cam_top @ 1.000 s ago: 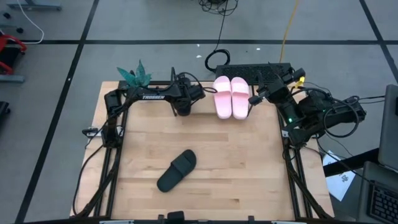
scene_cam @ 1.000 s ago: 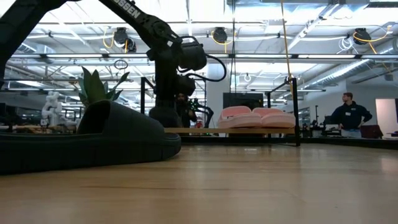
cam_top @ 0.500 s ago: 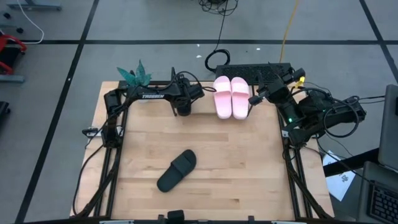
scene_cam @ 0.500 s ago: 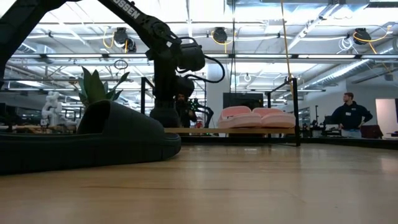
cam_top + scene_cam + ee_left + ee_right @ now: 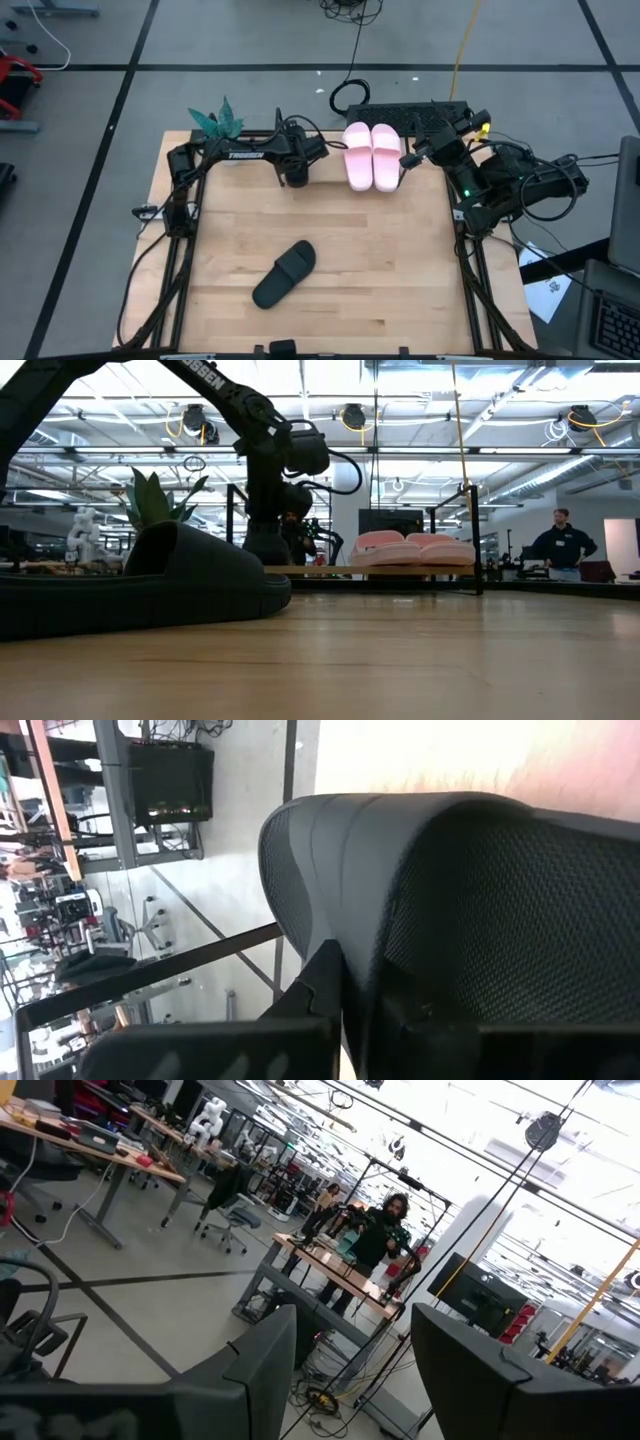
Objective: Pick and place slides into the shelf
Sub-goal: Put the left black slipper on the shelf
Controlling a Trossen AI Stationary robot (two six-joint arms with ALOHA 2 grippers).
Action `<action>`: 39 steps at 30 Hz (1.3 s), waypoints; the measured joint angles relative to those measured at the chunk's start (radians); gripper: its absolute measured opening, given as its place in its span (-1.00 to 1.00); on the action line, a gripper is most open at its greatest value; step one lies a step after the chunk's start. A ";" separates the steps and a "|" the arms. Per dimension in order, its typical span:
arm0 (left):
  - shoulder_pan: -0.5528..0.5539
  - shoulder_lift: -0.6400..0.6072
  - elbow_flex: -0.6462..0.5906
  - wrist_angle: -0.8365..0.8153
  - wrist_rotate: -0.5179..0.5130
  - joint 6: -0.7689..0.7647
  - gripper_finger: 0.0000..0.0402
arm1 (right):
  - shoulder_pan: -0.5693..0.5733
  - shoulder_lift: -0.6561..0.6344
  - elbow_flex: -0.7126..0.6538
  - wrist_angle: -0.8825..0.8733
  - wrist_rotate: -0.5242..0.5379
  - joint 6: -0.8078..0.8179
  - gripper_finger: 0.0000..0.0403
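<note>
Left claw [image 5: 295, 176] grips a black slide [image 5: 450, 900] at the shelf [image 5: 370, 570] on the bench's far edge. Pink slides [image 5: 372, 155] occupy the shelf. Another black slide [image 5: 284, 273] lies mid-bench. Right claw [image 5: 412, 157] stands open beside the shelf.

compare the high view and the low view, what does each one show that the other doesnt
Only the high view shows the right gripper, open at the far right edge beside the pink slides, plus the black box behind the table.

Only the low view shows a person standing in the room behind the table, and the shelf as a raised board under the pink slides.

Both show the black slide lying on the tabletop, the pink pair on the shelf, the green plant, and the left gripper down at the shelf's left end.
</note>
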 joint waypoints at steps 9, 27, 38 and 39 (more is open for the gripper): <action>-0.005 -0.006 0.000 -0.026 0.002 -0.006 -0.92 | 0.000 0.000 0.000 0.000 -0.004 0.000 -0.06; 0.012 -0.035 0.000 -0.037 0.078 -0.051 -0.64 | 0.000 0.000 0.000 0.000 -0.048 0.001 -0.06; 0.021 -0.032 0.000 -0.031 0.104 -0.058 -0.47 | 0.000 0.000 0.000 0.000 -0.048 0.001 -0.06; 0.022 -0.032 0.000 -0.028 0.103 -0.058 -0.47 | 0.000 0.000 0.000 0.000 -0.048 0.001 -0.06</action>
